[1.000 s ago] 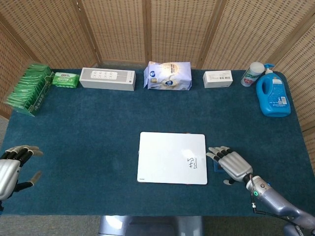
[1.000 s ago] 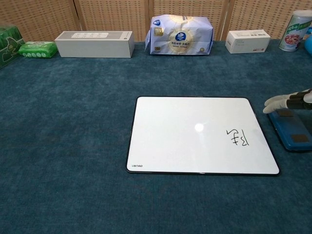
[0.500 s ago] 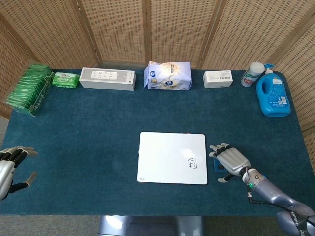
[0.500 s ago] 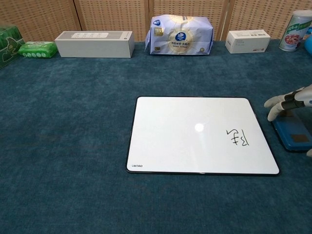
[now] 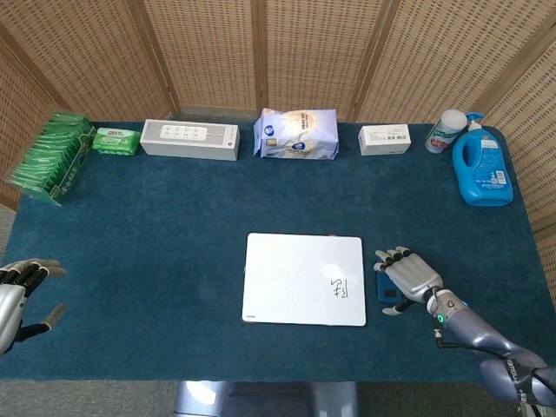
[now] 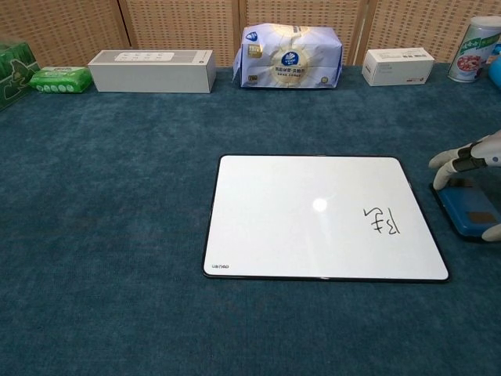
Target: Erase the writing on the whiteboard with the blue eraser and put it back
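Since the earlier frames we see the right hand [image 5: 408,276] pulled a bit nearer the table's right edge and lower over the eraser [image 6: 470,216]; its fingers [image 6: 443,161] are spread and arched above the eraser, the thumb curling down by the eraser's near end. We cannot tell whether any fingertip touches it; nothing is gripped. The eraser lies flat on the table just right of the whiteboard [image 5: 303,279], not moved. The whiteboard sits in the middle of the table toward the front edge, with the writing [image 6: 383,221] untouched near its right side. The left hand [image 5: 19,292] hangs at the left front corner, off the board, fingers apart and holding nothing; it sits slightly further out than a second ago.

Along the back edge, left to right, we see a green packet rack [image 5: 50,156], a green wipes pack [image 5: 115,141], a white box [image 5: 189,139], a tissue bag [image 5: 296,134], a small carton [image 5: 385,139], a canister [image 5: 445,130] and a blue bottle [image 5: 480,165] by the back right corner. None of these stands between the right hand and the eraser.
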